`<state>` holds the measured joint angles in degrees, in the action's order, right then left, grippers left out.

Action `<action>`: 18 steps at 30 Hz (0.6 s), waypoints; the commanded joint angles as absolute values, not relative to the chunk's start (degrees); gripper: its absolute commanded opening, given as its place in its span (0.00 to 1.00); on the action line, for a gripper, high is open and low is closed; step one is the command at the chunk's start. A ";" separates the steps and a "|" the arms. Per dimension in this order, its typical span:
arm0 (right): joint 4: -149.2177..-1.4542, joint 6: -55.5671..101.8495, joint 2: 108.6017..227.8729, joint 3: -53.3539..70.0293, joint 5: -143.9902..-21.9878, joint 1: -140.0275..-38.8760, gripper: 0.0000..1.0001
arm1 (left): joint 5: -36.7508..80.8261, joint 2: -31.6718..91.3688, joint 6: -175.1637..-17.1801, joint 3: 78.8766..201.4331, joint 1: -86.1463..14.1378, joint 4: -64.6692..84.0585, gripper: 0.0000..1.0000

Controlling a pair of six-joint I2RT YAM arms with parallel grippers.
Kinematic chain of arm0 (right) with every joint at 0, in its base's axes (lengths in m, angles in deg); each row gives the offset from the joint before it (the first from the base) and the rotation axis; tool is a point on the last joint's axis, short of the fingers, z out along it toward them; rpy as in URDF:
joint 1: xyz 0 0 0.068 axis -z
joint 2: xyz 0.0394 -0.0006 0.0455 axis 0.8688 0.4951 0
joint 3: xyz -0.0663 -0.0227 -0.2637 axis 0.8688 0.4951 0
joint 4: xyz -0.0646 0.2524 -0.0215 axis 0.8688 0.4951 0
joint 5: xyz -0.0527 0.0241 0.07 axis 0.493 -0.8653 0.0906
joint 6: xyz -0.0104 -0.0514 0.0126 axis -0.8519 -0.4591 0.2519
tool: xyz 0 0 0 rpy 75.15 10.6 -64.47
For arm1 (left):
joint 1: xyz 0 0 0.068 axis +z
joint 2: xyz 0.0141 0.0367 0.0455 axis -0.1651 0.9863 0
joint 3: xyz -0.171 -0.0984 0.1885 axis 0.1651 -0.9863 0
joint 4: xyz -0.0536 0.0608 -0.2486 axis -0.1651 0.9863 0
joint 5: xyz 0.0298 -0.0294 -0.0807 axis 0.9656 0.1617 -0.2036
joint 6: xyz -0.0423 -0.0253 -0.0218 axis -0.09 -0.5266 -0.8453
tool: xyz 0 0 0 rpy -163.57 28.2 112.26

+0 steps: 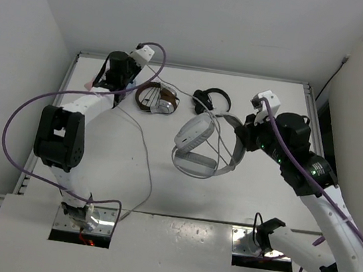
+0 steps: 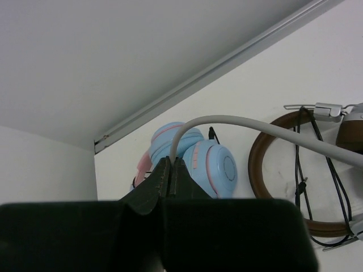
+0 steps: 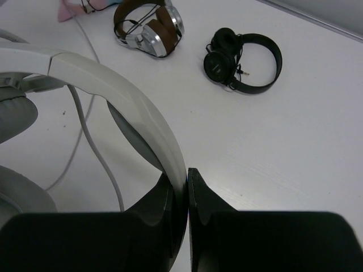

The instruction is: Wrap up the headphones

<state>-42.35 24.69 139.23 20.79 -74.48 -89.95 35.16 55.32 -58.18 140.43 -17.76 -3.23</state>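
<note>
While right fingers clamp the headphones' headband, left fingers pinch the grey cable.

Blue headphones — partly behind left claw

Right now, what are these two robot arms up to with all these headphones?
The right gripper is clamped on the wide headband of the large white over-ear headphones. The left gripper pinches their long thin grey cable near the table's far left corner. The brown-and-silver pair lies aside.
</note>
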 commanded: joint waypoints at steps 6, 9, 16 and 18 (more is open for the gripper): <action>-49.38 36.37 143.92 9.98 -70.79 -88.10 0.00 | 32.23 51.74 -58.14 133.91 -16.89 -7.27 0.00; -50.53 37.95 145.51 6.81 -68.41 -88.10 0.00 | 30.83 49.20 -58.66 130.84 -16.89 -7.27 0.00; -54.13 41.29 148.86 1.01 -60.85 -87.57 0.00 | 23.09 41.72 -61.56 119.67 -16.89 -9.11 0.00; -54.92 42.69 150.52 0.48 -59.19 -87.57 0.00 | 19.59 38.21 -62.61 115.81 -16.89 -9.12 0.00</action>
